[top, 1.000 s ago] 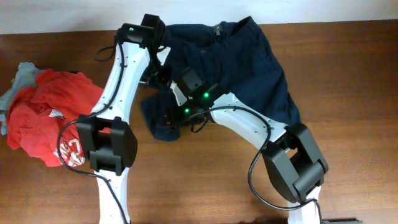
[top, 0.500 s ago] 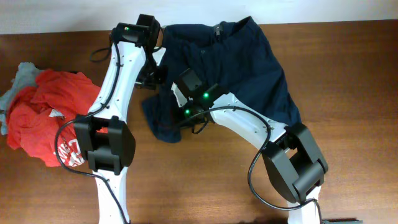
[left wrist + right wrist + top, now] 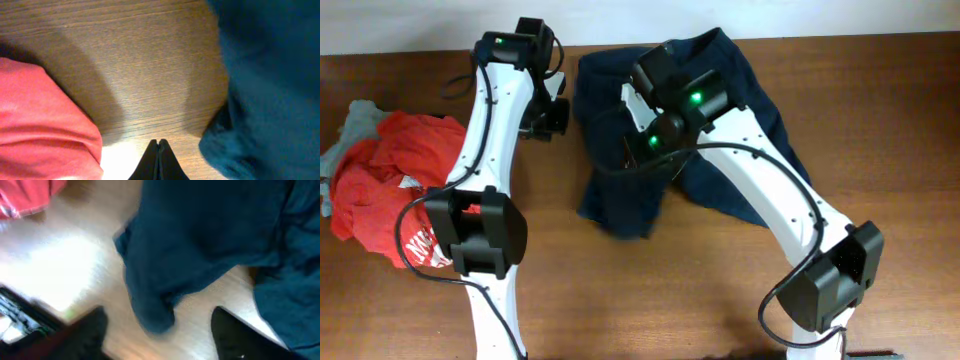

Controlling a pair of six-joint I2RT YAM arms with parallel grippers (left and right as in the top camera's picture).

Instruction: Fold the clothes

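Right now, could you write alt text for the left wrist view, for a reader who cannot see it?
The left pincer, shut and empty, hangs over the wooden table. A red garment lies at lower left; a dark blue garment fills the right side.

A brown, fine-grained wooden table (image 3: 880,150) is shown. A pale strip (image 3: 420,20) is seen along its far edge, and bright glare (image 3: 120,155) is cast on the wood.

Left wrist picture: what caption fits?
Shut left gripper hovers over the wooden table, between red garment and navy garment.
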